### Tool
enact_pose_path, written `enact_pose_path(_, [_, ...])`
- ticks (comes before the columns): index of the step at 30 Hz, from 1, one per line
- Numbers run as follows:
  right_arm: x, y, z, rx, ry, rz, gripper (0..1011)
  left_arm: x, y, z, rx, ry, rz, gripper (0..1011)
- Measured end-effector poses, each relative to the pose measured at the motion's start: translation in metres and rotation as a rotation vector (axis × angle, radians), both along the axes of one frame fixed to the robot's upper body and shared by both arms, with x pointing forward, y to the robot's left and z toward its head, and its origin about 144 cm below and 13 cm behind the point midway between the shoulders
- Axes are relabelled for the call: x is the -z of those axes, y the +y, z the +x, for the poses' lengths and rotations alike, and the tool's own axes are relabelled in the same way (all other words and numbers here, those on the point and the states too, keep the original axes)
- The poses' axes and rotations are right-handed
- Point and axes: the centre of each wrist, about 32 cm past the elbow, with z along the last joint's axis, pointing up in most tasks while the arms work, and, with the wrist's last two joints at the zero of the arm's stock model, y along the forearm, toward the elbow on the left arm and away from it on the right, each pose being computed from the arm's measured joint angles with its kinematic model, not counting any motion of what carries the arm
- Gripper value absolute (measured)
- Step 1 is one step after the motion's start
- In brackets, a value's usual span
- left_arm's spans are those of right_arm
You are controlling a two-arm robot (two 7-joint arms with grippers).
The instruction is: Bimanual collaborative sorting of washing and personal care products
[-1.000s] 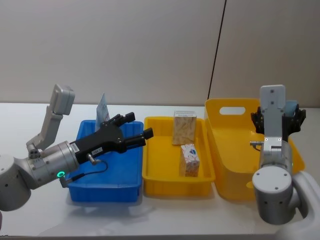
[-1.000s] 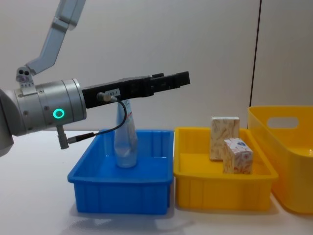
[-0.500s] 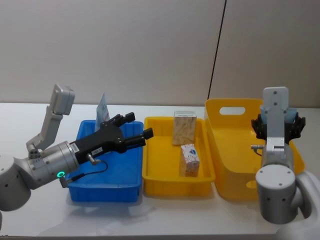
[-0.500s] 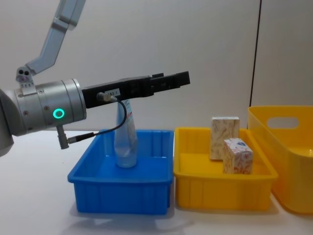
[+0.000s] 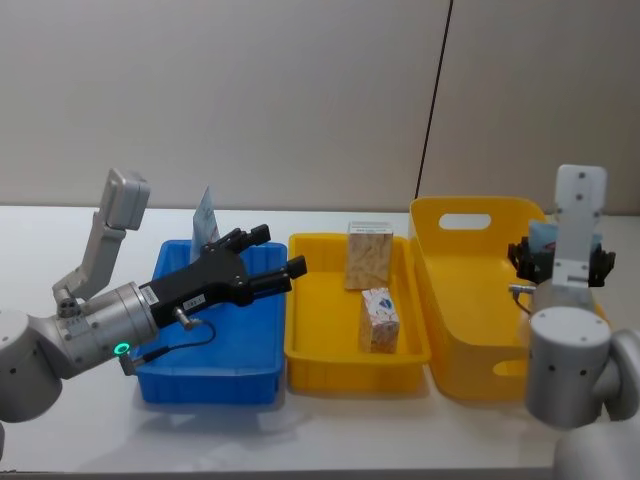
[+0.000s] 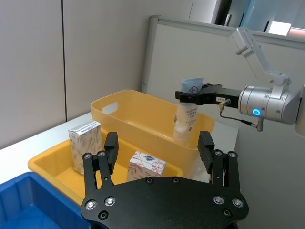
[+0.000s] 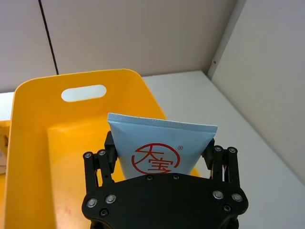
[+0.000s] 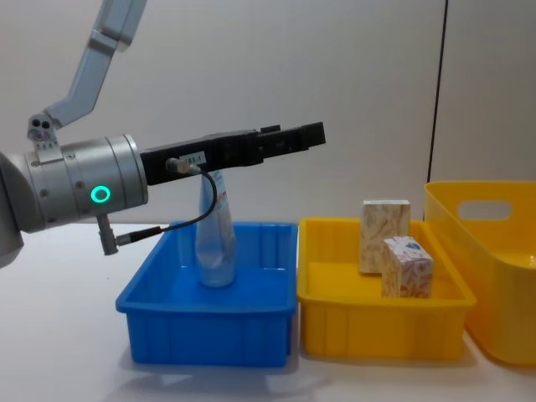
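One change in the last second: the right claw [image 7: 161, 151], pinching a pale-blue-and-white soft tube [image 7: 159, 131] with red print near its flat end, has drifted right. In the head view it was over the right half of the deep yellow plastic tub [image 5: 450, 290]. It now hangs at the tub's right rim. The left wrist view shows the tube upright, cap end down, lifted clear of the tub.

Left claw [image 6: 158, 143]: no movement. It is spread, empty and pointing right, above the right side of the blue plastic bin [image 8: 209, 335].

A second pale-blue soft tube [image 8: 216, 243] stands at the far left of that bin. Two beige-orange patterned cartons are in the shallow yellow plastic tray [image 5: 340, 355] between bin and tub: a taller one [image 5: 368, 255] at the far side and a smaller one [image 5: 379, 320] nearer.

Judgement: the held tube is in transit and not yet sorted. It probably belongs in the blue bin with its match. The left claw waits open and facing it, so a handover looks likely.
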Motion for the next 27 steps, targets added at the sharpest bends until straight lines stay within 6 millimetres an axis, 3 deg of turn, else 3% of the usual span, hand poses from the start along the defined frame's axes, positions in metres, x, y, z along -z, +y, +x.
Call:
enact_pose_path(11, [-0.020, -0.001, -0.002, -0.008, -0.040, 0.151, 1004, 0.000, 0.000, 0.000, 0.000, 0.000, 0.000, 1002])
enact_pose_path(27, [-0.042, 0.007, -0.010, -0.073, -0.205, 0.227, 1004, 0.000, 0.000, 0.000, 0.000, 0.000, 0.000, 1002])
